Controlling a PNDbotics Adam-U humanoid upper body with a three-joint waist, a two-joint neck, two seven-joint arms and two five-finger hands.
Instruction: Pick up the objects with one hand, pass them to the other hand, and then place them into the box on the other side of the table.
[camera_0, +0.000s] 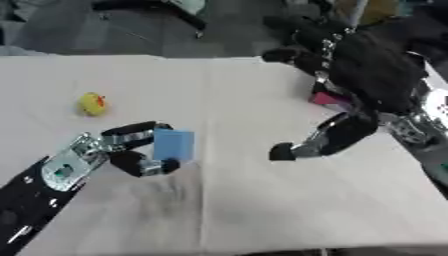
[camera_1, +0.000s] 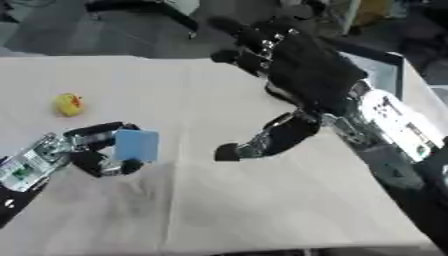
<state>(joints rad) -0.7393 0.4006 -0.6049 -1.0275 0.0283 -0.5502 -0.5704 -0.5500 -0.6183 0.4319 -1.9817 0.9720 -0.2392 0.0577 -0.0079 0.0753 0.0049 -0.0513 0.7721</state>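
Left hand (camera_0: 131, 150) grips 1 blue block (camera_0: 173, 144); right hand (camera_0: 350, 75) spread open opposite; 1 yellow duck (camera_0: 92, 104) left of block on counter (camera_0: 262, 200).

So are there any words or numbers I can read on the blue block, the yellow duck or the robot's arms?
No text can be read anywhere.
Blue block, held in the left hand: plain blue face, no writing.
Yellow duck: only an orange patch, no letters.
Left arm: a small green spot, too blurred to read.
Right hand: black and silver, no label visible.
Pink thing behind it: mostly hidden, nothing readable.
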